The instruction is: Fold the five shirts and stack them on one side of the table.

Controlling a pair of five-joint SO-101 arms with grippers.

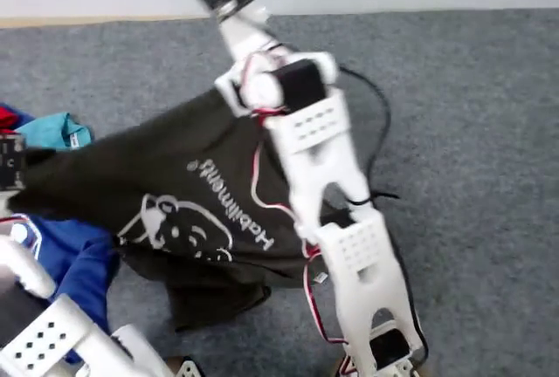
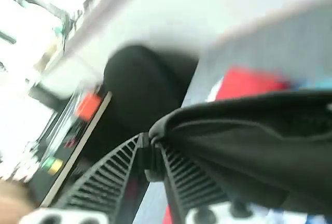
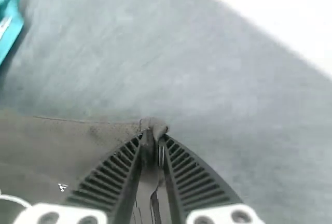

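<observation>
The right half and upper band of the grey counter (image 1: pixel 472 133) lie bare in the high view, up to the far edge along the pale wall, while the left side is crowded. A dark shirt (image 1: pixel 175 185) with white print hangs stretched across the middle left, its lower part sagging toward bottom centre. The right end effector (image 3: pixel 150 138) is closed tight on the shirt's upper corner, near top centre. The left end effector (image 2: pixel 151 149) is clamped on the opposite corner at the left edge of the frame. A blue shirt (image 1: pixel 74 263) lies bunched at lower left, with a teal shirt (image 1: pixel 57 130) and a red shirt (image 1: pixel 7 117) at the left edge. The right wrist view gives the pinched hem with open counter beyond it. The left wrist view gives the red shirt just past the taut fabric, then the counter's edge and the room behind.
</observation>
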